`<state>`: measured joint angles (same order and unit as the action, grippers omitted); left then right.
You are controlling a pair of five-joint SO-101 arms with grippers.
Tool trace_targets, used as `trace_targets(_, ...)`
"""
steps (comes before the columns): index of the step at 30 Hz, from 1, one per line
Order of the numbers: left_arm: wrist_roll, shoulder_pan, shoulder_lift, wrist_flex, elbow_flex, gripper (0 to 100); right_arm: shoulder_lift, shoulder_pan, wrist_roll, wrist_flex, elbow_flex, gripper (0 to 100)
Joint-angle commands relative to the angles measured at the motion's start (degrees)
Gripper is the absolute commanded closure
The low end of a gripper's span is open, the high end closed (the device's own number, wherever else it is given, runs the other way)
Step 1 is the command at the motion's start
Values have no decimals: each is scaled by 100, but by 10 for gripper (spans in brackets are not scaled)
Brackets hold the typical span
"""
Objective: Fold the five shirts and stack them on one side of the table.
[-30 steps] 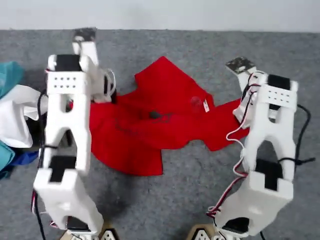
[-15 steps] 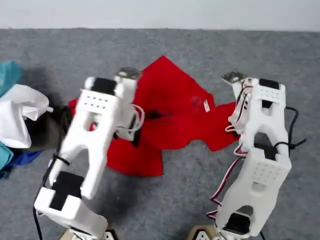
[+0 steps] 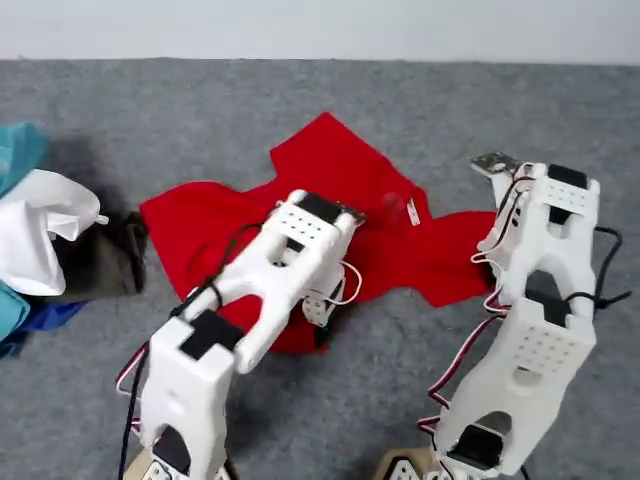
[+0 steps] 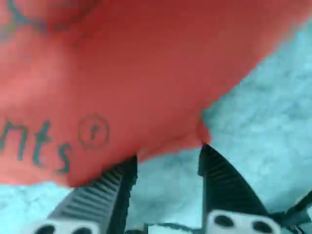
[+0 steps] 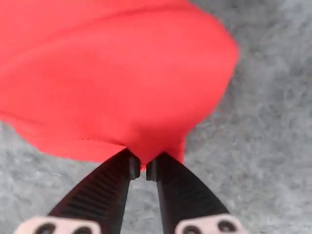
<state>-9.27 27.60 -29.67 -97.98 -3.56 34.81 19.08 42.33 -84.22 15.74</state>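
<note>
Red shirt point(image 3: 335, 185) laid out for folding.
Its edge is pinched by right gripper point(image 5: 142, 169); left gripper point(image 4: 168, 158) held open at hem.

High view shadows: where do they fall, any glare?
High view: soft shadows on the grey table under the left arm and beside the clothes pile; no glare. Right wrist view: red shirt at the right claw evenly lit, no hotspots.

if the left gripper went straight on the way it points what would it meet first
Probably the red shirt: its edge lies just ahead of the open left gripper, though depth is unclear.
</note>
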Motion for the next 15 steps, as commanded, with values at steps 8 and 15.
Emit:
trace_targets(8,-114,536,-1029,-264,-848,818,-444,145,404,-75,246,989)
trace_targets(15,914,492,-1319,-264,-848,983,-453,145,404,-84,246,989)
